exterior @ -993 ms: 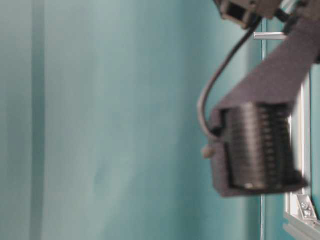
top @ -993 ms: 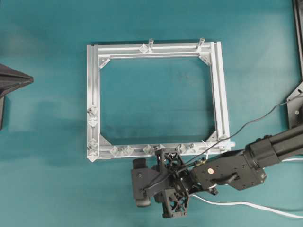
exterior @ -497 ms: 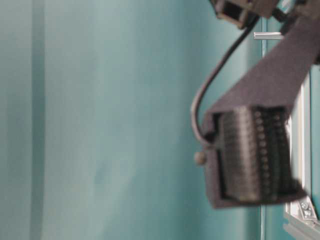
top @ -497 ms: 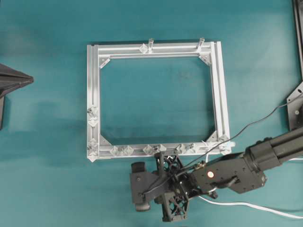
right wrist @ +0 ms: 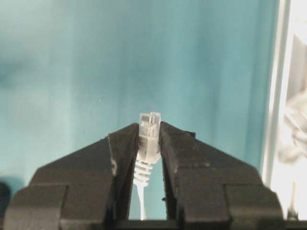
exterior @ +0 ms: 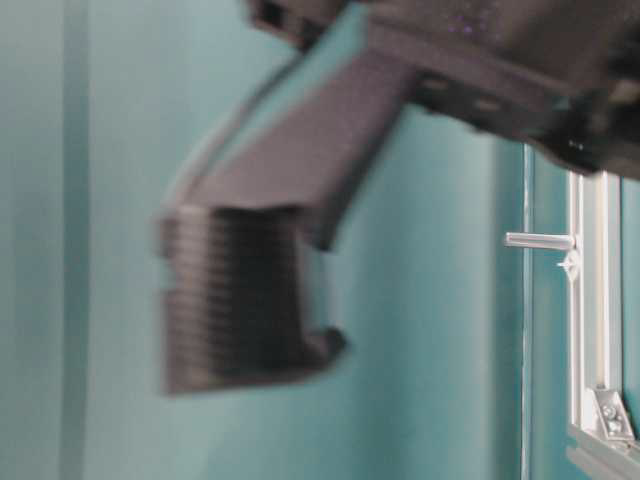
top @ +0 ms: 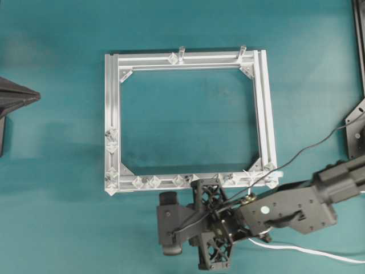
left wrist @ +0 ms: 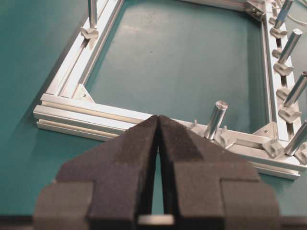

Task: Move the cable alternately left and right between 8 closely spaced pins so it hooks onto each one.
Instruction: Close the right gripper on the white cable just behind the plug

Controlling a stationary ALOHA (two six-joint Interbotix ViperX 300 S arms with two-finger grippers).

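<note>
Long thin white cable [right wrist: 143, 184], ending in a small clear-white plug [right wrist: 149, 125] with ribbed strain relief behind it. Plug pinched between the fingertips of the right gripper [right wrist: 148, 139], jaws narrowed onto it, tip poking out just past the pads, cord running back down between the fingers. From overhead, right gripper [top: 211, 225] just below the frame's [top: 112, 114] bottom rail, over teal table [top: 57, 217]; rest of the cable trailing right across the table toward the lower right edge. Pins [top: 146, 181] upright silver cylinders with small diamond-shaped pieces at their bases, set in close pairs along the bottom rail and lower left rail; two more on the top rail. Left gripper [left wrist: 158, 125] with pads pressed together, nothing between them, well off to the left of the frame. Table-level view mostly blurred dark arm.
</note>
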